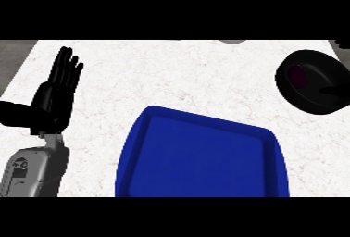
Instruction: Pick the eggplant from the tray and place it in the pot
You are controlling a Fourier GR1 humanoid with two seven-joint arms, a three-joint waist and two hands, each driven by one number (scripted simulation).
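Observation:
The blue tray [198, 157] lies at the front middle of the counter with nothing on it. The black pot [311, 99] stands at the far right. Inside it shows a dark purple patch, the eggplant [298, 76]. A black form comes in from the right edge over the pot's right side. It looks like my right hand [334, 90], but it blends with the pot. My left hand [56, 90] rests open at the left, fingers straight and pointing up, well away from the tray.
The white marble counter [178, 74] spreads between the tray and the pot. A small grey object [232, 41] sits at the back edge, and a dark one [342, 44] in the far right corner.

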